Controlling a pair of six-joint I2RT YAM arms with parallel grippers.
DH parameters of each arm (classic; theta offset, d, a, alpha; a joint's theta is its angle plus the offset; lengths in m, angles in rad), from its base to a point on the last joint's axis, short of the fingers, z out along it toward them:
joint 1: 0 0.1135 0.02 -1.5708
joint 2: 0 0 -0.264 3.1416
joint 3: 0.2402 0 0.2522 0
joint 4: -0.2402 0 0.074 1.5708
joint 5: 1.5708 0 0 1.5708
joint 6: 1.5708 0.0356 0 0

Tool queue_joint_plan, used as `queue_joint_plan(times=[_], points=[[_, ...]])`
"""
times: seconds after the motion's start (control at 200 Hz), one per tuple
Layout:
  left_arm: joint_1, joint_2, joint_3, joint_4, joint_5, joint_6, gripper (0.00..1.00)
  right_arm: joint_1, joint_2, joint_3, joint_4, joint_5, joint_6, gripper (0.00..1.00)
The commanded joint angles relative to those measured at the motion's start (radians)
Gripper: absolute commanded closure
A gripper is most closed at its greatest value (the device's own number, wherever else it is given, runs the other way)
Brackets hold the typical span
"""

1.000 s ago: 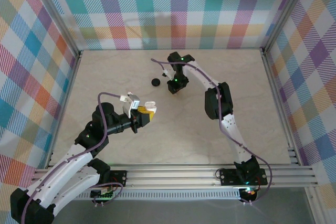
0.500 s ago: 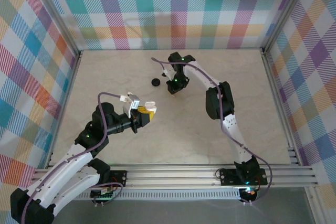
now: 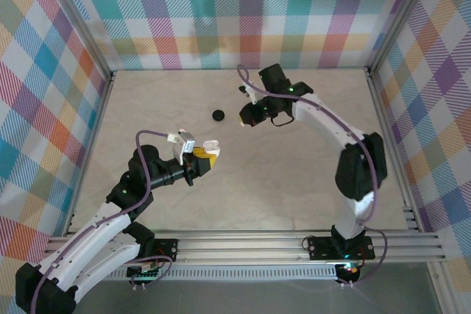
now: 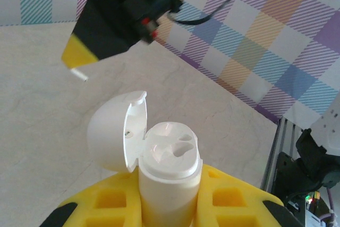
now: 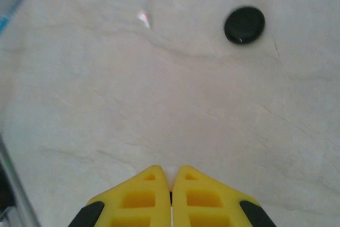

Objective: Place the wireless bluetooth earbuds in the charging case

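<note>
The white charging case (image 4: 169,180) stands upright between the yellow fingers (image 4: 109,201) of my left gripper (image 3: 205,158), which is shut on it. Its lid (image 4: 113,137) is flipped open to the left, and both sockets inside are empty. My right gripper (image 5: 171,178) hangs above the table with its jaws shut on a tiny white piece at the tips. In the left wrist view that gripper (image 4: 74,59) hangs beyond the case, with a thin white stem (image 4: 79,74) sticking out of it, which looks like an earbud. The top view has it (image 3: 247,116) at the table's far middle.
A flat black round disc (image 5: 244,25) lies on the beige table (image 3: 294,182), left of the right gripper in the top view (image 3: 218,115). A tiny white speck (image 5: 143,17) lies near it. Checked walls and aluminium rails (image 3: 257,244) enclose the table.
The right gripper has closed on the small white piece and risen from the table. Its arm has swung out to the right. The left arm and the case have not moved.
</note>
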Motion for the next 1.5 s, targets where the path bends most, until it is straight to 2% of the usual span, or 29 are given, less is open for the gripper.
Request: queue_joint_plan(times=[0.0,0.195,0.285,0.415,0.635,0.88,1.12,1.495], points=[[0.005,0.003,0.022,0.013,-0.024,0.034,1.00,-0.006,-0.108,-0.109,0.184,-0.118,0.080,0.99],[0.005,-0.001,-0.017,0.103,-0.014,0.042,1.00,0.005,-0.275,-0.235,0.327,-0.263,0.190,1.00],[0.005,0.013,-0.002,0.091,0.059,0.108,1.00,0.023,-0.342,-0.279,0.391,-0.304,0.222,1.00],[0.005,0.023,0.014,0.069,0.063,0.153,1.00,0.055,-0.429,-0.352,0.528,-0.352,0.271,0.99],[0.004,-0.011,-0.066,0.330,0.096,0.147,1.00,0.117,-0.523,-0.459,0.732,-0.371,0.348,0.99],[0.004,0.005,-0.067,0.403,0.148,0.126,1.00,0.187,-0.546,-0.543,0.910,-0.318,0.383,1.00],[0.004,-0.013,-0.109,0.484,0.073,0.027,1.00,0.229,-0.553,-0.597,1.012,-0.250,0.332,1.00],[0.003,0.010,-0.078,0.508,0.107,-0.045,1.00,0.230,-0.499,-0.576,1.000,-0.278,0.288,1.00]])
